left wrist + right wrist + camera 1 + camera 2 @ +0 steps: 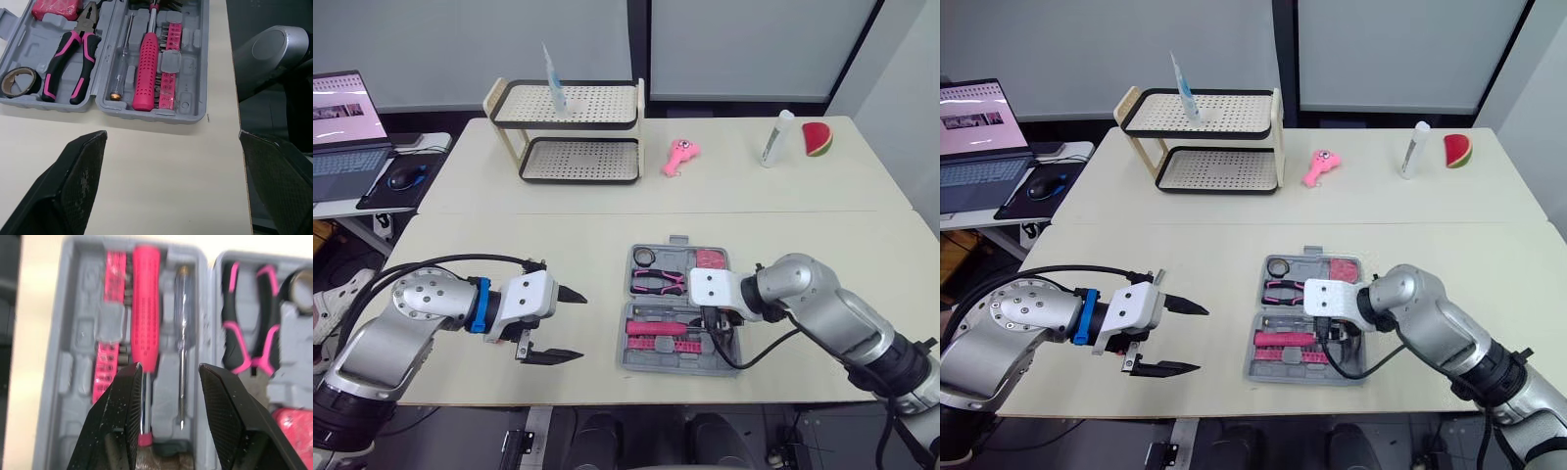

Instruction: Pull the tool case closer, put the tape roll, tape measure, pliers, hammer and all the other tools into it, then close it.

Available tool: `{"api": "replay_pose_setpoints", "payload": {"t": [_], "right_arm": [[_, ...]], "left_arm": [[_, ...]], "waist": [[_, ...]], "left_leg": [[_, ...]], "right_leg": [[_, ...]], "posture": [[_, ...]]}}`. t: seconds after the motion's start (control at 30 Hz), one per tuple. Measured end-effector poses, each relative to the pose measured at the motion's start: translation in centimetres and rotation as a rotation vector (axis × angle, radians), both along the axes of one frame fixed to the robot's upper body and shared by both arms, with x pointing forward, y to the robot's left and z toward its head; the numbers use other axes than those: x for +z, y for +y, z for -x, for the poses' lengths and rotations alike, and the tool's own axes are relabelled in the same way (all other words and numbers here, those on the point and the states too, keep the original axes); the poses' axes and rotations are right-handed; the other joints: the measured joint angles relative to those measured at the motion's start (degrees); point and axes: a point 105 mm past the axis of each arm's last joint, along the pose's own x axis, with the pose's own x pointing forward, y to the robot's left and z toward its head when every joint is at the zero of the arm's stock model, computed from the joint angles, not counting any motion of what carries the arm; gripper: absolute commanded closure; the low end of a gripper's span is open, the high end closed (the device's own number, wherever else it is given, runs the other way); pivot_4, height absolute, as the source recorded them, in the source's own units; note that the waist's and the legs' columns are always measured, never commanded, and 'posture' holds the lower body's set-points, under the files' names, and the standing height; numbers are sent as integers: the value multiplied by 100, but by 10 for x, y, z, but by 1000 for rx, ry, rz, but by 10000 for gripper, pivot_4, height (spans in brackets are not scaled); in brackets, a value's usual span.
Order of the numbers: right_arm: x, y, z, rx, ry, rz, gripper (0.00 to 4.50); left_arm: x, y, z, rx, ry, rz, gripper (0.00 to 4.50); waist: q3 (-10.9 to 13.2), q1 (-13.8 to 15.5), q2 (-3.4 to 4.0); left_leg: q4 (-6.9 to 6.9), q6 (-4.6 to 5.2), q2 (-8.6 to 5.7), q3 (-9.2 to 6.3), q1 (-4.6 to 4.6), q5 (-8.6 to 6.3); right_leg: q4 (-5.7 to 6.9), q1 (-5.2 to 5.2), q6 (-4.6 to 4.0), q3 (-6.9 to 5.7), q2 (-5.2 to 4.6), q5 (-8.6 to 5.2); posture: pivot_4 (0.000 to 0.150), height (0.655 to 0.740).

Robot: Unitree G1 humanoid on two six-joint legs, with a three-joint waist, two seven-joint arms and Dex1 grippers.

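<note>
Case [183,104] lies open on the table near the front edge, lid half on the far side. In the lid half: tape roll [18,81], pliers [73,54] and pink tape measure [56,7]. In the near half: pink-handled hammer [146,73], bit strip [168,63] and clear tester [122,63]. Right gripper [168,377] sits over the near half, fingers moderately apart either side of the hammer shaft, nothing held. Left gripper [579,326] is off to the case's left over bare table, spread wide, empty. Rack [573,122] and pink toy [680,157] are at the far side.
</note>
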Motion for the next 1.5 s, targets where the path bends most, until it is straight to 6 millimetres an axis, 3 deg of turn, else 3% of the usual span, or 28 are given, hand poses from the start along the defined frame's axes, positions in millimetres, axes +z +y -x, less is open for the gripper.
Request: {"api": "replay_pose_setpoints", "payload": {"t": [0.17,0.3,0.73,1.1,1.37,1.5], "right_arm": [[2,6,3,25,1,-42,38780],[-8,11,6,48,4,-49,44832],[-47,7,-4,20,20,28,44832],[-61,6,-4,65,-44,70,44832],[-58,7,-3,62,-65,1,44832],[-36,11,0,41,-80,-137,44832]], "left_arm": [[0,0,0,3,-1,0,0],[0,0,0,2,-1,0,0],[-2,-1,3,1,6,0,0],[-5,0,4,2,14,1,0],[-11,4,4,50,20,28,0],[-8,18,-4,184,-8,100,0]], "waist": [[0,-1,0],[0,-2,-1],[-1,-4,-2],[-20,-1,-26],[-38,0,-51],[-33,1,-48]], "left_leg": [[0,0,0,0,0,0],[1,0,0,1,1,0],[3,-1,0,4,1,0],[2,0,1,4,21,0],[0,0,2,4,26,0],[0,0,3,3,16,0]], "right_leg": [[1,0,0,0,0,0],[3,-1,0,0,0,0],[10,-5,0,2,0,0],[11,11,0,1,1,0],[12,12,0,3,1,0],[14,4,0,3,1,0]], "posture": [[1500,7290],[1500,7290],[1500,7290],[1500,7290],[1500,7290],[1500,7290]]}}
